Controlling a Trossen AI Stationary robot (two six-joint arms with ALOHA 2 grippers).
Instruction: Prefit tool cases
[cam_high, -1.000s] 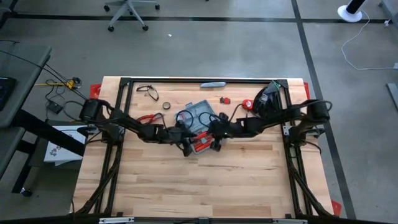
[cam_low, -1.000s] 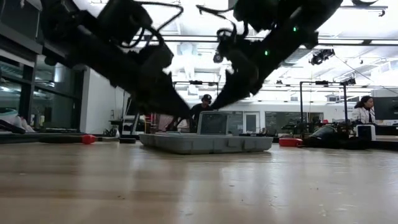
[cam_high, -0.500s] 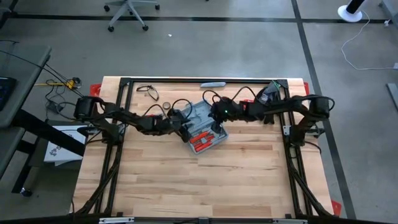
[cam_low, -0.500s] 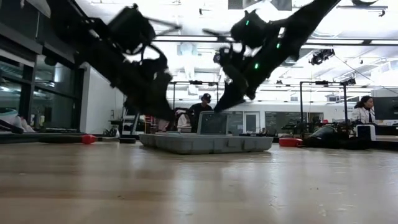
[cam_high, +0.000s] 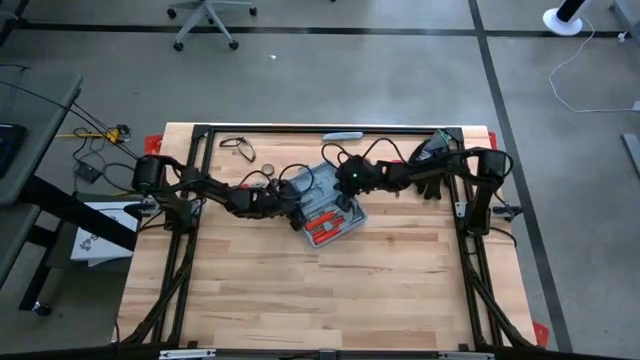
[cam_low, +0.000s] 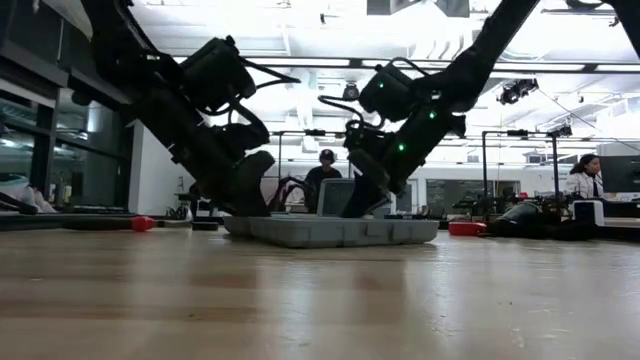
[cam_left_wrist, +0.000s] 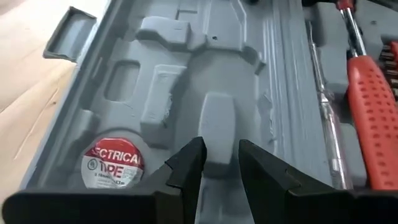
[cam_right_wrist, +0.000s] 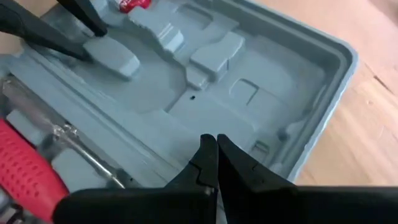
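High view – tool case: the blue-grey tool case (cam_high: 326, 203) is seen lying open near the middle of the wooden table (cam_high: 300, 290), a little toward the far edge; red-handled tools (cam_high: 328, 226) are seated in its nearer half.
High view – arms: the left gripper (cam_high: 296, 211) is placed at the case's left side and the right gripper (cam_high: 343, 203) over its middle, so both arms meet above the case.
High view – other things: a slim grey-blue bar (cam_high: 342, 135) is laid along the far edge of the table, and a small black ring (cam_high: 269, 171) is seen left of the case.

Low view – tool case: the case (cam_low: 330, 230) is seen flat on the table, with a raised part standing upright at its middle.
Low view – arms: the left gripper (cam_low: 250, 196) is lowered to the case's left end, the right gripper (cam_low: 362, 196) is lowered to its middle.
Low view – room: a person (cam_low: 583, 178) is seen far behind, at the right.

Left wrist view – fingers: the left fingers (cam_left_wrist: 186, 165) are held partly apart around a raised grey block of the moulded inside – touching cannot be told.
Left wrist view – contents: a roll of electrical tape (cam_left_wrist: 113, 163) is set in a round pocket; a red-handled screwdriver (cam_left_wrist: 373, 115) is laid beside.

Right wrist view – fingers: the right fingers (cam_right_wrist: 208, 158) are pressed together, nothing is held between them, just above the empty moulded tray.
Right wrist view – contents: a red handle (cam_right_wrist: 28, 163) is seen at one side.
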